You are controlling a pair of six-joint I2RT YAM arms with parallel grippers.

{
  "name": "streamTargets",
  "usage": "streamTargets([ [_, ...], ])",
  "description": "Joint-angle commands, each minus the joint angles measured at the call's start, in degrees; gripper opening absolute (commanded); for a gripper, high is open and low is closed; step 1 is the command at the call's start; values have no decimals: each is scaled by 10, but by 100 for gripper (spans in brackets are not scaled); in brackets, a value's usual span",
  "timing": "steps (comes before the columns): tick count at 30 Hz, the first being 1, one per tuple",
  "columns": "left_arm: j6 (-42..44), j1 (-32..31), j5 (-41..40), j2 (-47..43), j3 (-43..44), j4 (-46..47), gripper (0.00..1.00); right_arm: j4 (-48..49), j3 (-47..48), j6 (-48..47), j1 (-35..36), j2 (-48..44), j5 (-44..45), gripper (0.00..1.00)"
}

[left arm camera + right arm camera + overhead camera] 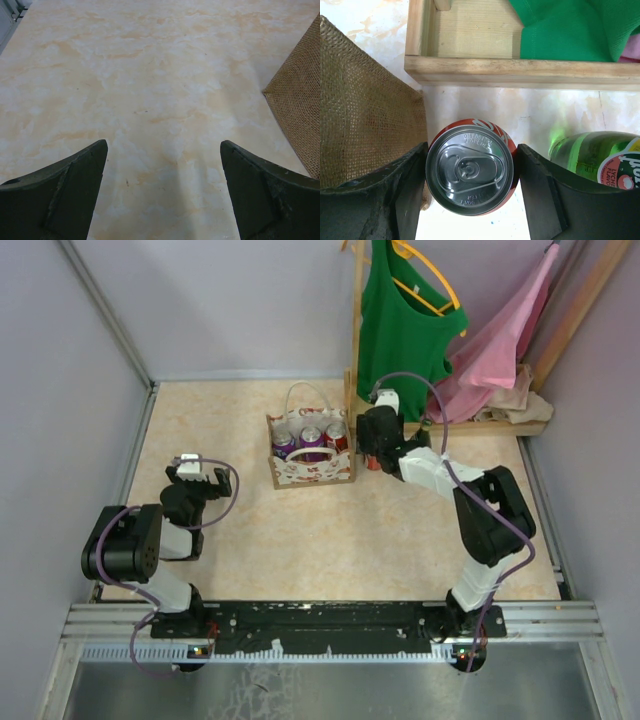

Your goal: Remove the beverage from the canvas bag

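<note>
The canvas bag [310, 470] stands mid-table with several cans in it, two purple ones [312, 440] and a red one [337, 433]. Its burlap side shows in the right wrist view [365, 125] and the left wrist view [300, 100]. My right gripper [372, 455] is just right of the bag, outside it. In the right wrist view [472, 172] it is shut on a red can [470, 170], seen from above, one finger on each side. My left gripper [190, 468] is open and empty over bare table [162, 145], left of the bag.
A green bottle [595, 155] stands right of the held can. The wooden base of a clothes rack [520, 70] lies close behind the can. A green top [405, 320] and a pink garment [500, 340] hang there. Walls enclose the table.
</note>
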Motion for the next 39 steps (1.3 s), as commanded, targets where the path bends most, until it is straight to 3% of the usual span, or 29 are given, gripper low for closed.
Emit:
streamTargets([
  [1,4,-2,0,5,7,8,100,96,-2,14,-11,-6,9,0],
  [6,5,-2,0,5,7,7,100,100,-5,15,-12,-1,19,3],
  [9,5,-2,0,5,7,7,100,87,0,17,-12,-2,22,29],
  [11,4,-3,0,5,7,7,100,78,3,18,-12,-5,24,64],
  [12,4,-3,0,5,7,7,100,76,4,18,-12,-8,26,75],
  [17,5,-2,0,5,7,7,100,66,18,10,-12,-24,33,86],
  [25,5,-3,0,5,7,7,100,42,82,-16,-10,-78,33,86],
  [34,5,-3,-1,5,7,7,100,-51,216,-62,21,-94,-77,60],
  [39,4,-2,0,5,7,7,100,-116,272,-88,48,-55,-173,56],
])
